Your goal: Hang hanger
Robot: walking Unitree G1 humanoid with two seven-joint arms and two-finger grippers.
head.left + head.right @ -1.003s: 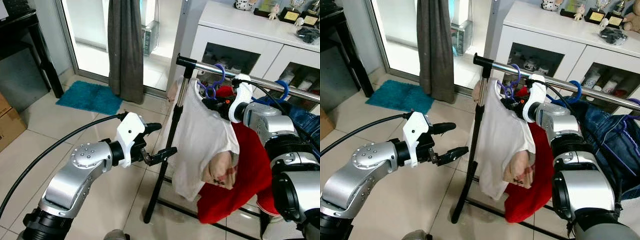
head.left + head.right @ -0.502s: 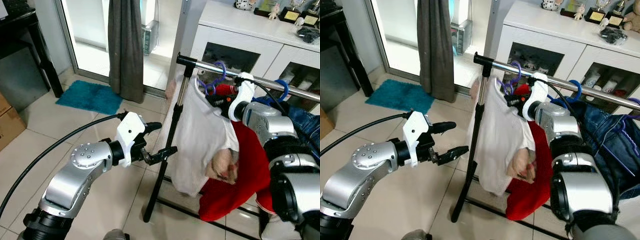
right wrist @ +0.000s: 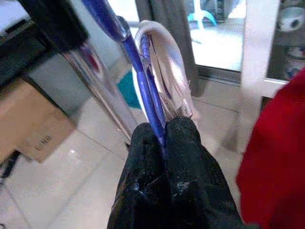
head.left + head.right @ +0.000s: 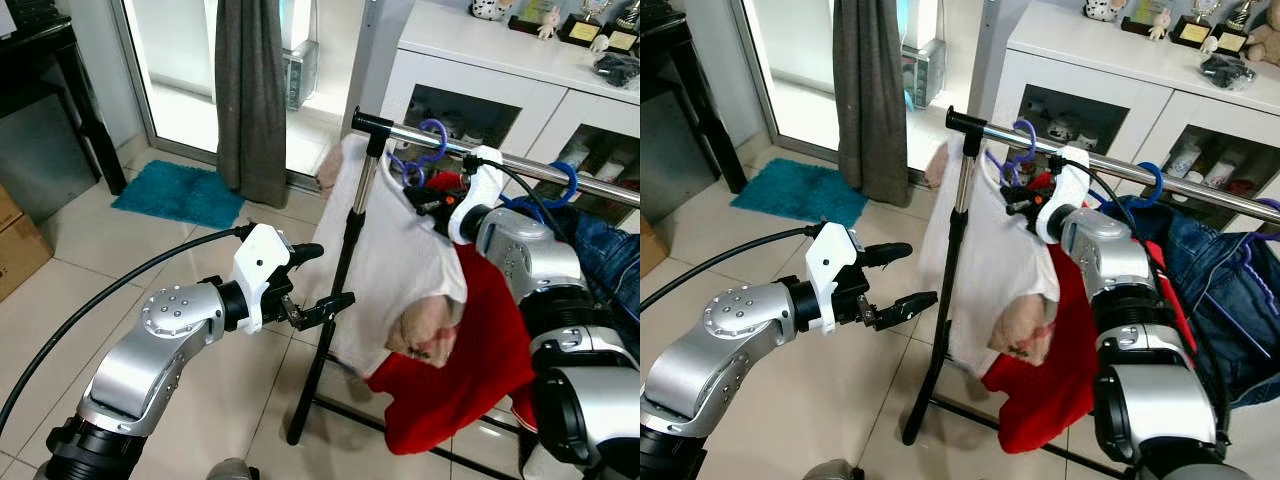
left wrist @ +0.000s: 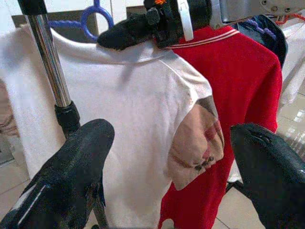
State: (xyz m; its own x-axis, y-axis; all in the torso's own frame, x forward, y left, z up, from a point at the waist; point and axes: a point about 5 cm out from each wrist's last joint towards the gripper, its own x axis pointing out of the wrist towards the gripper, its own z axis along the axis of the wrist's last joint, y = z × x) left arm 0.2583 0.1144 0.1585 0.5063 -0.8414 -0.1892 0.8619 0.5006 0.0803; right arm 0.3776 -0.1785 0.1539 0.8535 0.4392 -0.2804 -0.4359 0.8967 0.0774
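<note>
You see the rack [image 4: 352,250] with its rail [image 4: 520,165]. A white shirt [image 4: 390,260] hangs on the blue hanger [image 4: 420,150], hooked at the rail's end. Your right gripper [image 3: 164,143] pinches that hanger; your left gripper [image 4: 318,285] waits nearby, fingers spread.

Pale tiled floor [image 4: 150,270] with a teal rug [image 4: 180,195] by the glass door [image 4: 185,60] — daylight beyond, grey curtain [image 4: 250,95] hanging. White cabinet [image 4: 500,75] behind — trinkets on top.
</note>
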